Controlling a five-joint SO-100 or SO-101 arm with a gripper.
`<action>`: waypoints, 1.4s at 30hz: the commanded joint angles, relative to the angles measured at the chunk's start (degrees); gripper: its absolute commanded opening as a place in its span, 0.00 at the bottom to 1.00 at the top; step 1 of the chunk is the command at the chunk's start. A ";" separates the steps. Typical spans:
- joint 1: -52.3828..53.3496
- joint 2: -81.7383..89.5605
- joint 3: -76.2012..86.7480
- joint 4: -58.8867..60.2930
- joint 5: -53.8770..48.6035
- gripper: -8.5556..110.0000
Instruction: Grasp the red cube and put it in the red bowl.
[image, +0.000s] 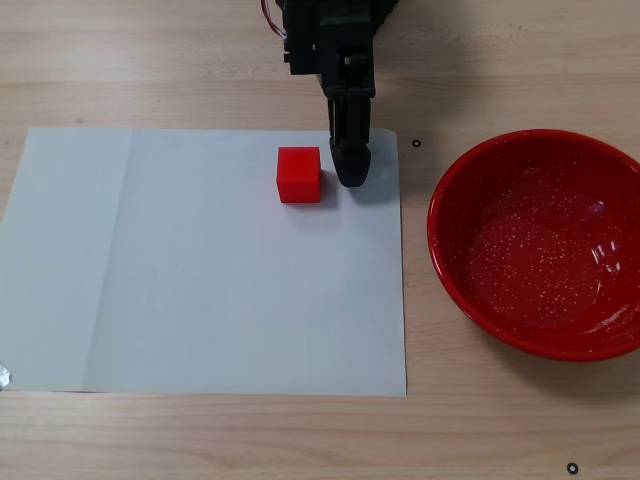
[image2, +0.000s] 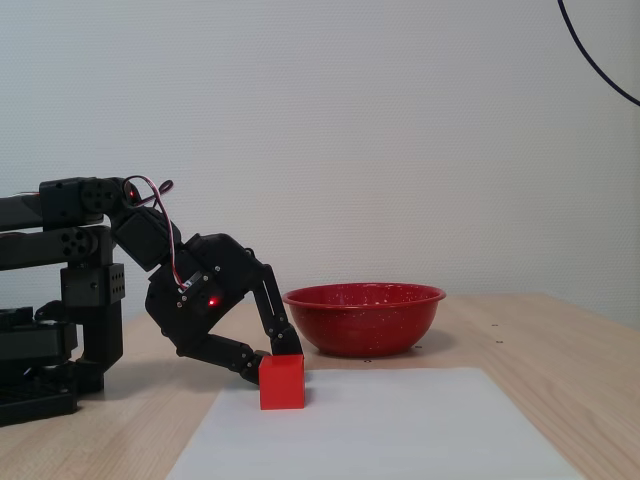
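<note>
Arm folded low, wrist pitched down; gripper (image2: 268, 358) fingers parted, tips close to table (image2: 520, 330).

Wooden table (image: 200, 60) (white wall (image2: 350, 130) behind)

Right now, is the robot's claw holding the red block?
Gripper: open, its fingers on the far side of the red cube in the side fixed view, holding nothing yet.

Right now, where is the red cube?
In the top-down fixed view the red cube sits on the white paper sheet near its upper edge, just left of the gripper, with the red bowl off to the right.
</note>
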 joint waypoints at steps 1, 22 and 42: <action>1.41 0.62 0.26 0.70 1.76 0.07; 1.32 0.62 0.26 0.62 2.29 0.07; -1.14 -17.40 -19.42 7.21 5.62 0.07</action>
